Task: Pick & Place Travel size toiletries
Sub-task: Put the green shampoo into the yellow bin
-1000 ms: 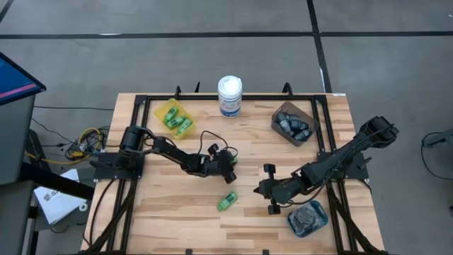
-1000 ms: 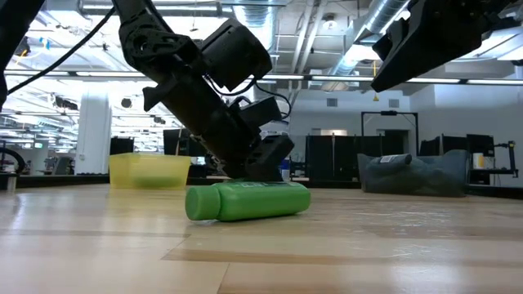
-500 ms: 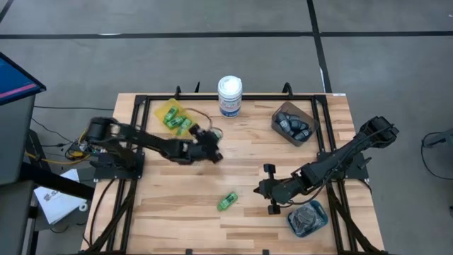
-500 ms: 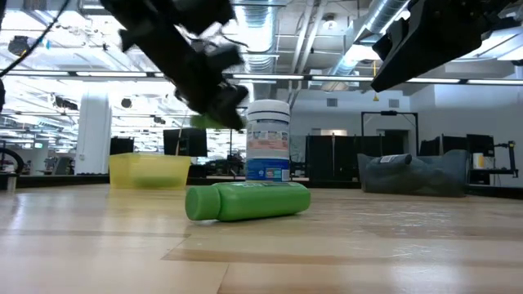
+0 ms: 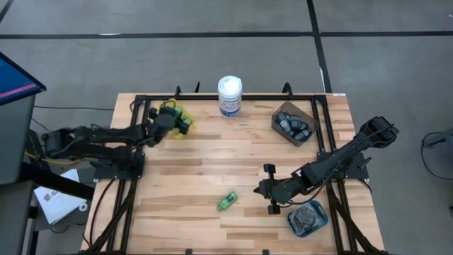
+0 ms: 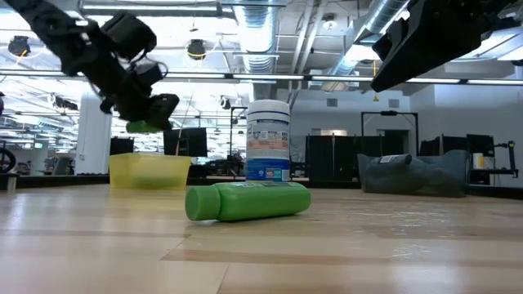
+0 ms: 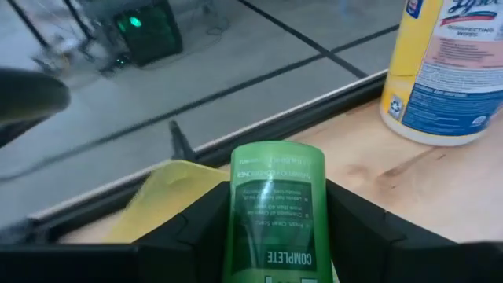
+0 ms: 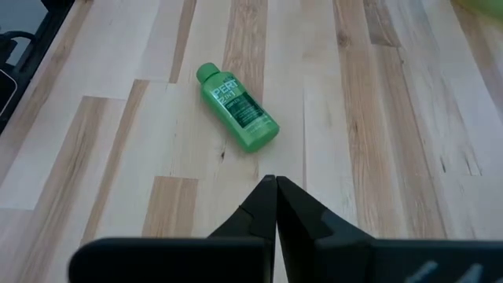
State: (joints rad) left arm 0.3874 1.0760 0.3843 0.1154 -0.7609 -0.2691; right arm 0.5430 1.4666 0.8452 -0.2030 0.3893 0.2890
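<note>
- Jaws: left gripper (image 7: pixel 271 236) clamped on a green mini bottle (image 7: pixel 271 212), one finger on each side of its body; right gripper (image 8: pixel 276 206) fully together, holding nothing.
- Left gripper is over the yellow bin (image 5: pixel 172 113) at the table's far left, above its rim in the low view; bottle not yet let go.
- Right gripper waits raised near the front right, beside the teal bin (image 5: pixel 308 219).
- 2nd green bottle (image 5: pixel 227 201) lies on its side on the wood, front centre, apart from both grippers.
- Brown bin (image 5: pixel 293 125) at far right holds dark mini bottles; white tub (image 5: pixel 229 95) stands at the back.
- Handling, my guess: small plastic bottle, light, stiff, smooth and round, so it may roll or slip. Grip across mid-body, not the cap end.
</note>
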